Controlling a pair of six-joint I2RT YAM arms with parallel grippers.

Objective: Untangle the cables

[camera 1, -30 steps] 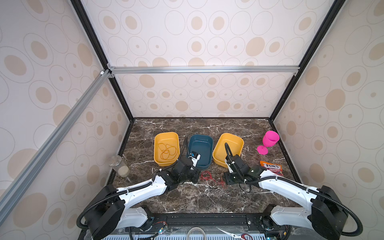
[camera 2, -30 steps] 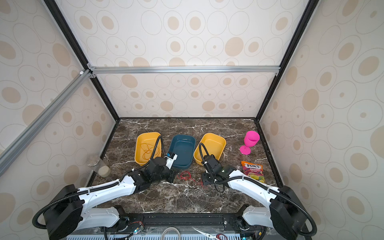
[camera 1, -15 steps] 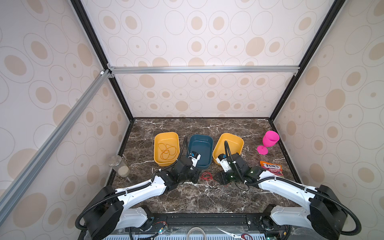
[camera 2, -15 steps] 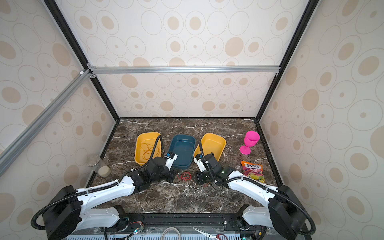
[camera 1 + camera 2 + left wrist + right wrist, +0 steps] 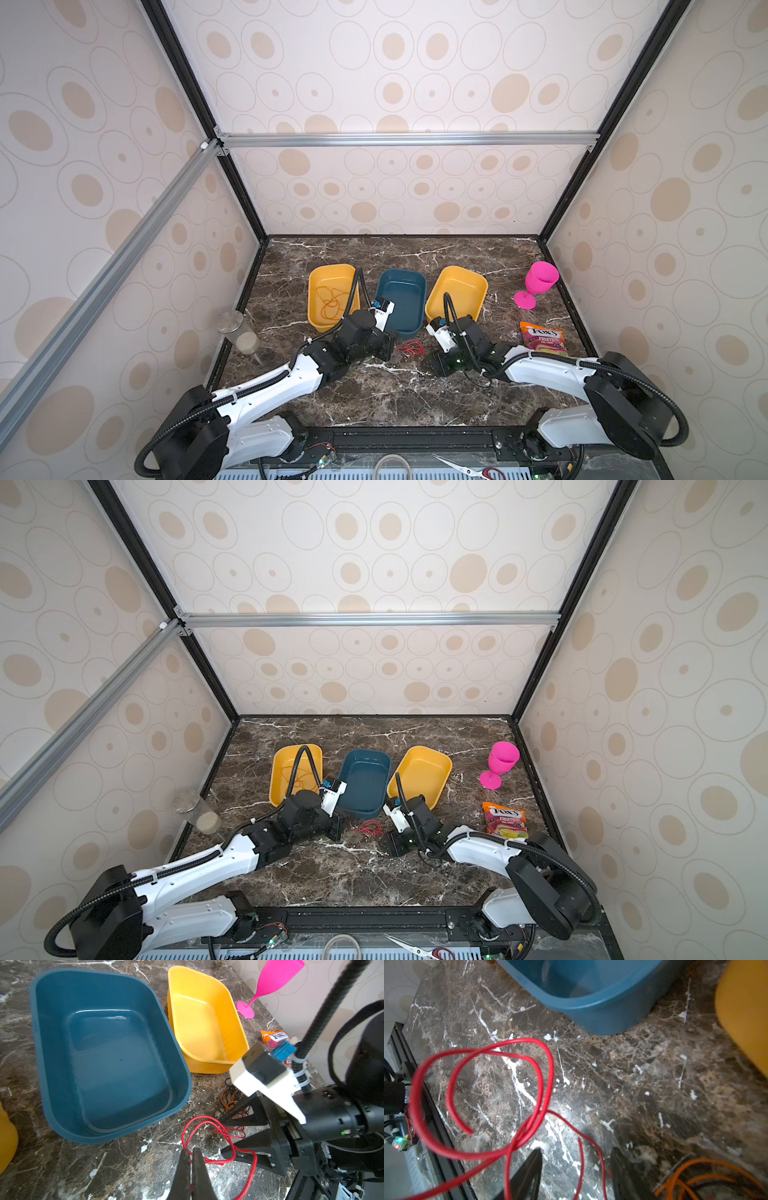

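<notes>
Looking across the marble desk [image 5: 374, 399], we find three trays in a row around its middle: the left yellow tray [image 5: 322, 278], the blue tray [image 5: 405, 295] and the right yellow tray [image 5: 459, 289]. A pink goblet [image 5: 539, 280] stands upright near the far right corner, a candy bag [image 5: 542, 338] lies by the right edge, and a jar [image 5: 239, 332] sits at the left edge. The left gripper [image 5: 190, 1153] has its fingers pressed together, pinching the red cable [image 5: 410, 347], which hangs in loops above the desk just before the blue tray's near rim. The right gripper [image 5: 576, 1150] faces it with fingers spread, a red strand passing between them. An orange and black tangle [image 5: 228, 1098] lies beside it, by the right yellow tray's near corner. One orange cable [image 5: 331, 302] lies coiled inside the left yellow tray.
</notes>
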